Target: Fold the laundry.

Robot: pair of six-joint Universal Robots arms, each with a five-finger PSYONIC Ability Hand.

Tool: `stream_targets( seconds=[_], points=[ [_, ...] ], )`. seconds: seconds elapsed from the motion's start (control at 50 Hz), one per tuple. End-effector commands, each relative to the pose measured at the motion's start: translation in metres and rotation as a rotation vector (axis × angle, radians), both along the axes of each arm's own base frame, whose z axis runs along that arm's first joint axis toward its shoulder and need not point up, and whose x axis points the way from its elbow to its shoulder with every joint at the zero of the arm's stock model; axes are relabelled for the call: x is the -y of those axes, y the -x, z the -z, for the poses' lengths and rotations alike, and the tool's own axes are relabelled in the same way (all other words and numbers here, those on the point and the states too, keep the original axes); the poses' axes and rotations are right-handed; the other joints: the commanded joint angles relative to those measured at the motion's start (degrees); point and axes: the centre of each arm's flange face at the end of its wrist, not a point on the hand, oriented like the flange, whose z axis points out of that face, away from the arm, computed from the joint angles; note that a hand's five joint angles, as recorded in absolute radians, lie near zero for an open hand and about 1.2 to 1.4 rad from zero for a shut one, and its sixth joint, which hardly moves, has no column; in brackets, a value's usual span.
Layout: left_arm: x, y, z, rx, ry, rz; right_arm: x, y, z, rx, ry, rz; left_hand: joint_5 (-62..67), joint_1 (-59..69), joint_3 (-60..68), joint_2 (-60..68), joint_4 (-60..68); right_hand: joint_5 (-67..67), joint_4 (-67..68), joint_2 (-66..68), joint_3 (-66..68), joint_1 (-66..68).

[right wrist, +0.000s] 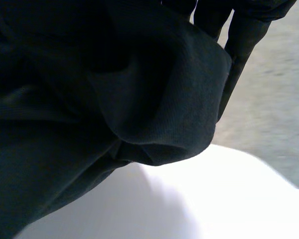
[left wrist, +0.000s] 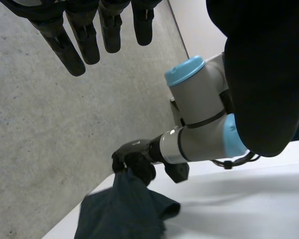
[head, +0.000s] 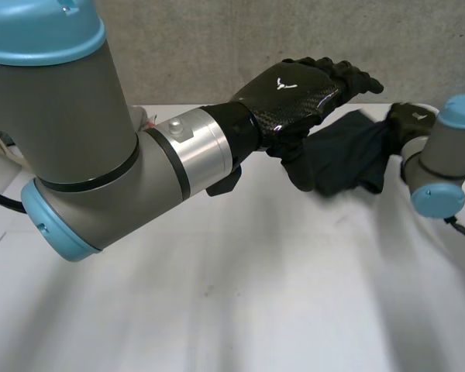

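The dark navy fabric garment (head: 349,155) is located near the far edge of the white tabletop (head: 217,310), toward its far right corner, bunched and raised at one end. The right hand (head: 409,122) is positioned at that raised end. In the left wrist view the right hand (left wrist: 134,160) has its fingers curled around the top of the garment (left wrist: 119,209), which hangs down from the grasp in loose folds. Whether the lower part rests on the tabletop cannot be determined. In the right wrist view the garment (right wrist: 89,99) lies folded across the palm, with the fingers (right wrist: 241,40) visible just behind a rolled hem. The left hand (head: 298,93) is held above the tabletop just beside the garment, on the side away from the right hand, back upward. Its fingers (left wrist: 65,45) are extended straight and hold nothing. A grey concrete wall (head: 217,46) stands behind the far edge of the tabletop.
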Motion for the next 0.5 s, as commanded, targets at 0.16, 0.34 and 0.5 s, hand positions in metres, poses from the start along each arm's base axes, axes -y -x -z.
stream_targets(
  seconds=[0.16,0.34,0.5],
  points=[
    [0.001,-0.002,0.001,0.005,-0.014,-0.021,0.066,0.11,0.041,-0.04,0.064,0.224,-3.0,-0.1,-1.9,-1.6,-1.3,16.6,11.4,16.0,13.7,18.8],
    [0.002,-0.003,0.003,0.01,-0.022,-0.024,0.071,0.152,0.057,-0.045,0.037,0.301,-3.0,-0.1,-1.9,-1.6,-1.3,16.6,11.4,16.0,13.7,18.8],
    [0.005,-0.003,0.005,0.015,-0.025,-0.028,0.073,0.177,0.05,-0.047,0.05,0.361,-3.0,-0.1,-1.9,-1.6,-1.3,16.6,11.4,16.0,13.7,18.8]
  ],
)
